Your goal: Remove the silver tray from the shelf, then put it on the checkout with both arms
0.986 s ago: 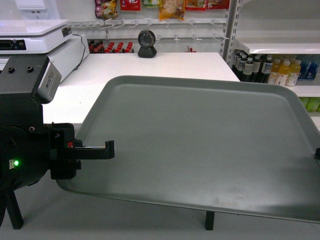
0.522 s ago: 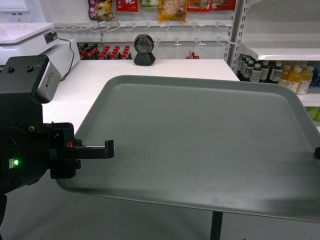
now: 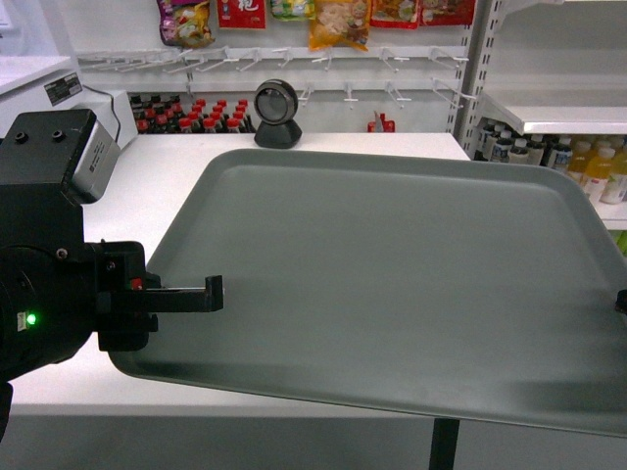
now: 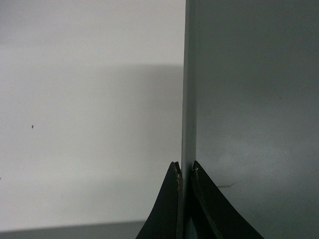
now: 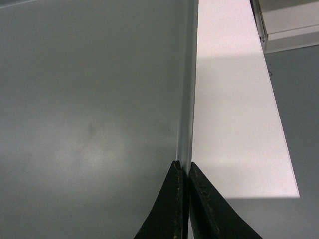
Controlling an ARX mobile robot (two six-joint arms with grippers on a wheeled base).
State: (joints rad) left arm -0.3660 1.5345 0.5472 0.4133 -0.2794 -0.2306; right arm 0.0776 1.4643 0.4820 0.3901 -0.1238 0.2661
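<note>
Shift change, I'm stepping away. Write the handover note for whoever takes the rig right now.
Left end effector: shut on the silver tray's left rim, fingers pinching the edge.
Right end effector: shut on the tray's right rim, same pinch; in the head view it shows only at the frame's edge.
Tray: off the shelf, held by both arms in the air, level or nearly so, over the near part of the checkout.
Done: the pick from the shelf.
Left: bring the tray fully over the counter, lower it flat with both arms together, then open both end effectors and withdraw.
</note>
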